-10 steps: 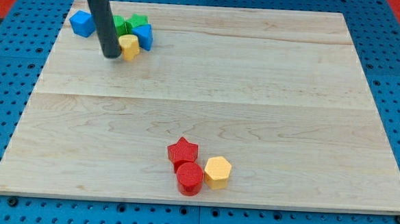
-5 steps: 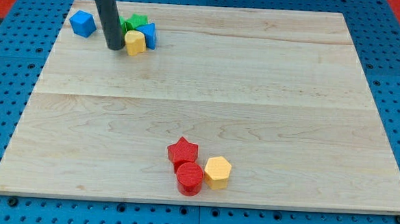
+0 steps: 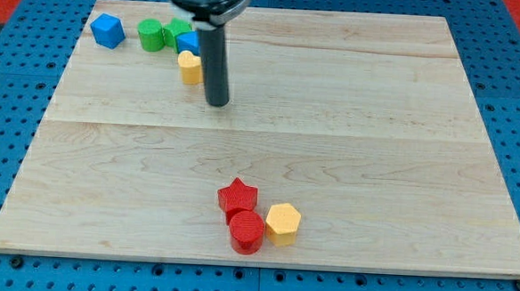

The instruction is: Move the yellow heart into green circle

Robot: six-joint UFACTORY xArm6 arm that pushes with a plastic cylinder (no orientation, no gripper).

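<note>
The yellow heart [image 3: 189,68] lies near the board's top left, just below a blue block [image 3: 187,42]. The green circle [image 3: 150,35] sits further to the view's left, apart from the heart, with a green star [image 3: 177,30] between it and the blue block. My tip [image 3: 216,101] rests on the board just right of and slightly below the yellow heart. The rod rises from it and hides part of the blue block's right side.
A blue cube [image 3: 107,31] sits at the top left corner. A red star [image 3: 237,197], a red cylinder [image 3: 247,231] and a yellow hexagon [image 3: 283,222] cluster near the bottom middle of the wooden board [image 3: 332,123].
My tip moved from the left of the yellow heart to its right and lower. The yellow heart shifted right and a little down. The green circle, hidden before by the rod, now shows.
</note>
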